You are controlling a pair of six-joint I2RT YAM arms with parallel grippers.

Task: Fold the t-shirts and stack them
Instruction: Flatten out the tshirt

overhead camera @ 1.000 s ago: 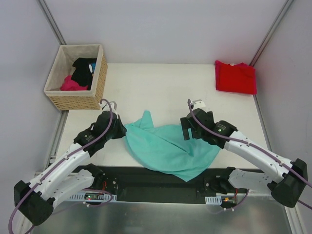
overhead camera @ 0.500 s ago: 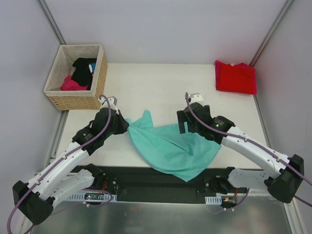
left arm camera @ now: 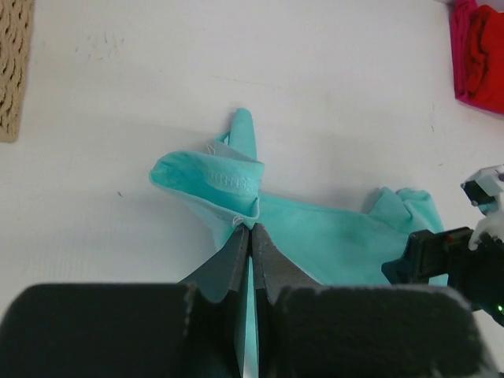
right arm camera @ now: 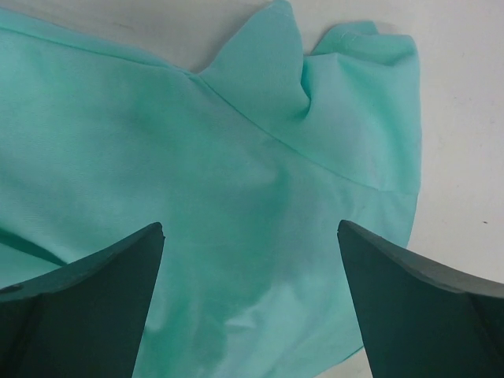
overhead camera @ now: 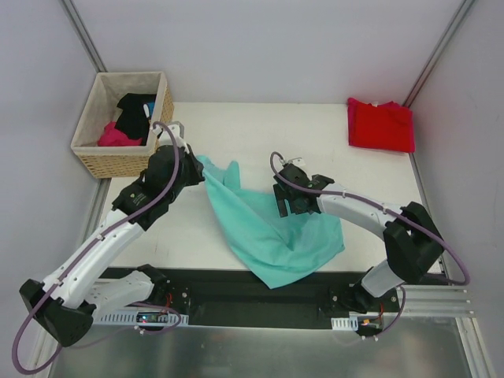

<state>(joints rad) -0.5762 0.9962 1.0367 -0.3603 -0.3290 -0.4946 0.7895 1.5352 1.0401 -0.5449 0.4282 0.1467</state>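
1. Table [overhead camera: 260, 130]: plain white matte top filling the middle of the overhead view. Pale grey walls [overhead camera: 260, 47] close it in, with a metal post [overhead camera: 83, 35] slanting at upper left.
2. Wicker basket [overhead camera: 126, 164]: upper left, off the table's left corner. It holds a black garment [overhead camera: 135, 110] and a pink garment [overhead camera: 118, 135].
3. My left gripper [overhead camera: 193, 164]: left of centre, just right of the basket. Its fingers [left arm camera: 236, 252] are pressed together on a bunched, stitched edge of the teal t-shirt [overhead camera: 276, 232].
4. Teal t-shirt: centre, crumpled and unfolded, running from my left pinch down to the table's near edge.
5. My right gripper [overhead camera: 287, 203]: just right of centre, over the teal cloth, fingers [right arm camera: 102, 276] spread wide and holding nothing. A white tag [overhead camera: 298, 160] sits on it, any print too small to read.
6. Red t-shirt [overhead camera: 381, 124]: upper right corner of the table, folded, well apart from the teal one.
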